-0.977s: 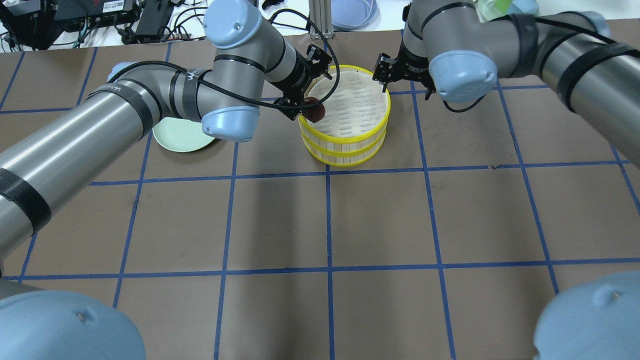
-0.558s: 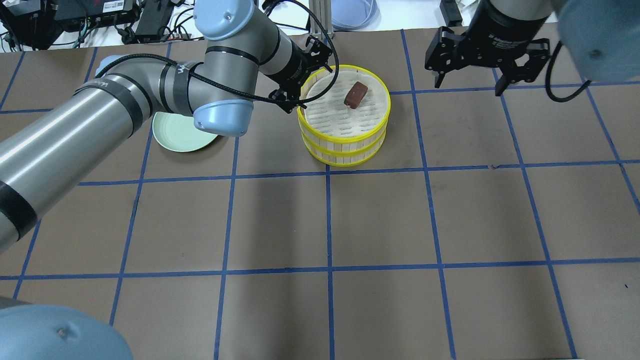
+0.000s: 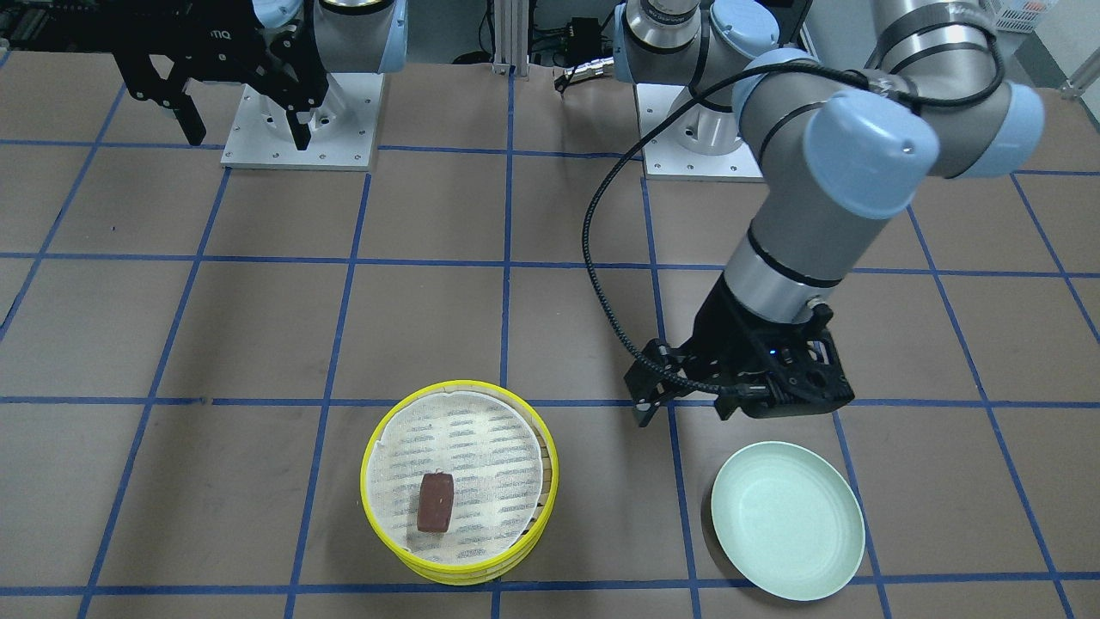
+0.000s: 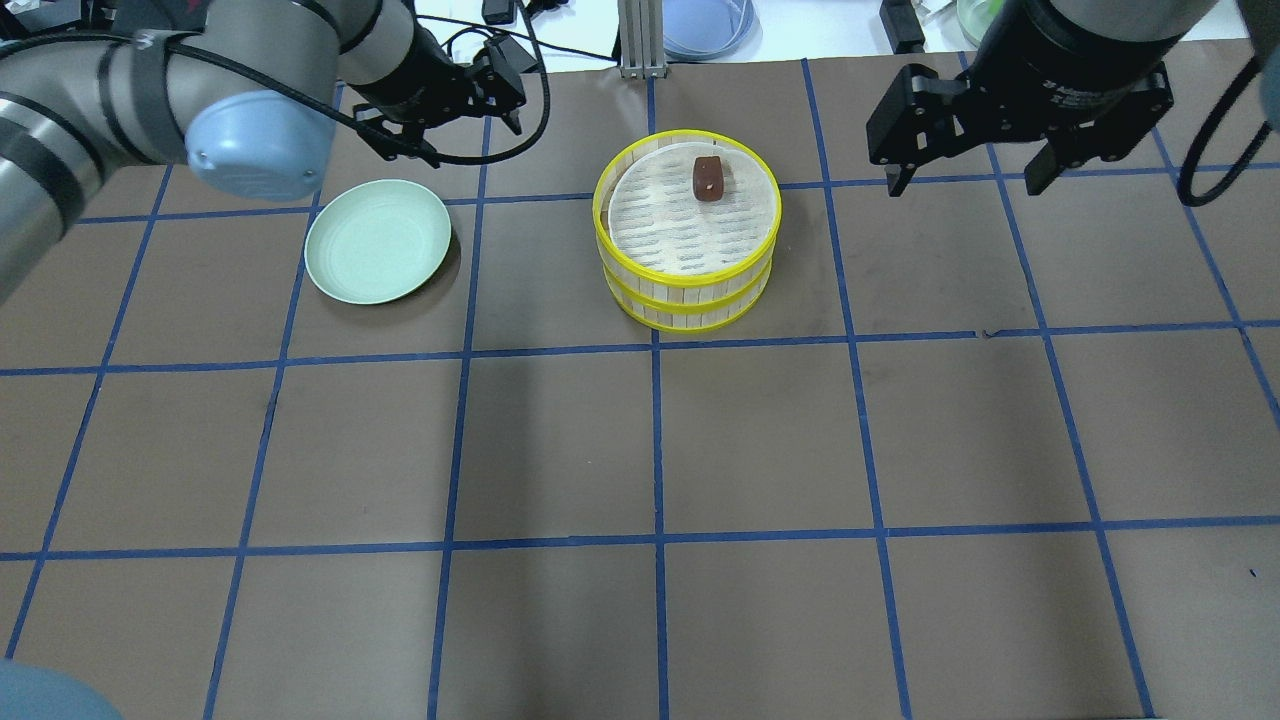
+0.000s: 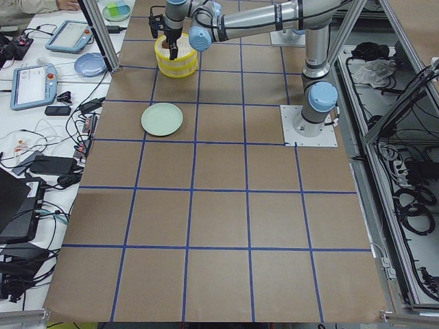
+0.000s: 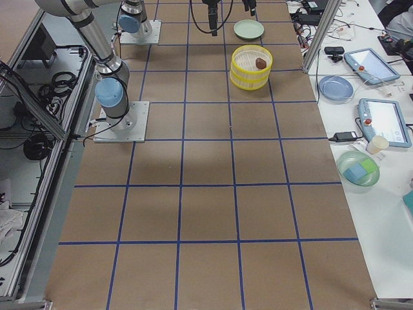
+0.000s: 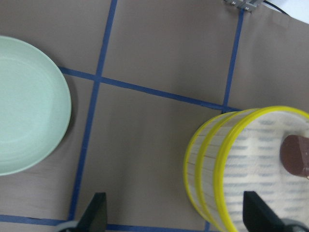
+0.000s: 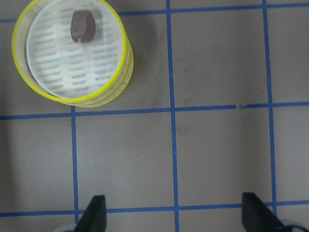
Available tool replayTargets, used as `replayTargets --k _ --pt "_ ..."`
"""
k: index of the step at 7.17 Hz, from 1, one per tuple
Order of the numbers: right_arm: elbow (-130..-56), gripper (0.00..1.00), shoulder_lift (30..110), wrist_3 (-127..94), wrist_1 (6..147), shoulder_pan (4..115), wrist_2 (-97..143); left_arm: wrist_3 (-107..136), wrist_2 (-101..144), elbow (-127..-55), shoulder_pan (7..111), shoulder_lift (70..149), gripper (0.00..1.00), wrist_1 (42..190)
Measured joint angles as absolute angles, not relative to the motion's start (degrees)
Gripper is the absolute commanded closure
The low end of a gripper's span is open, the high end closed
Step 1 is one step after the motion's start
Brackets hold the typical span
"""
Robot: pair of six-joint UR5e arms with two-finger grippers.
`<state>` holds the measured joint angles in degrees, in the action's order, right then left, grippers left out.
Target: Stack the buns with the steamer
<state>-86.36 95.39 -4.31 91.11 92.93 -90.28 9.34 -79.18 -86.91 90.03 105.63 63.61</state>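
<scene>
The steamer's two yellow-rimmed tiers (image 4: 690, 292) stand stacked one on the other at the far middle of the table, also in the front view (image 3: 468, 576). The reddish-brown bun (image 4: 708, 178) lies on the top tier's mesh near its far edge, and shows too in the front view (image 3: 436, 501), the left wrist view (image 7: 295, 155) and the right wrist view (image 8: 83, 26). The cream-white bun is hidden. My left gripper (image 4: 470, 140) is open and empty, above the table between plate and steamer. My right gripper (image 4: 962, 185) is open and empty, high to the steamer's right.
A pale green plate (image 4: 377, 240) lies empty left of the steamer, also in the front view (image 3: 786, 520). Beyond the table's far edge are a blue dish (image 4: 705, 25), cables and a metal post (image 4: 635, 40). The arm bases (image 3: 301, 120) stand at the robot's side.
My left gripper let go of the brown bun into the top tier, then drew back left toward the plate. My right gripper rose and moved right, away from the steamer.
</scene>
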Motion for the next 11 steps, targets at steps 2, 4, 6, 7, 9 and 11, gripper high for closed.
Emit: replayTargets --k 2,4,6,7,9,11 --pt "-81.92 0.00 90.57 -2.52 94.10 93.37 -91.62 -2.74 -83.71 -86.69 85.69 100.30 0.00 74.83" --pt "-80.38 0.00 88.69 -1.33 94.49 93.41 -92.67 -8.43 -88.25 -86.60 83.53 95.14 0.00 84.00" --pt "-80.70 0.00 88.73 -1.28 94.67 93.43 -92.47 -9.44 -89.07 -86.59 82.54 91.85 0.00 89.11" --pt "-80.79 0.00 88.81 -1.29 94.65 93.43 -92.32 -9.53 -89.13 -86.77 82.39 91.19 0.00 90.07" --pt "-81.12 0.00 88.96 -1.49 94.42 93.38 -89.79 -9.57 -89.26 -87.56 82.27 90.92 0.00 90.86" --pt "-81.66 0.00 89.24 -1.31 94.20 93.31 -89.24 -9.58 -89.35 -87.76 82.25 90.89 0.00 91.39"
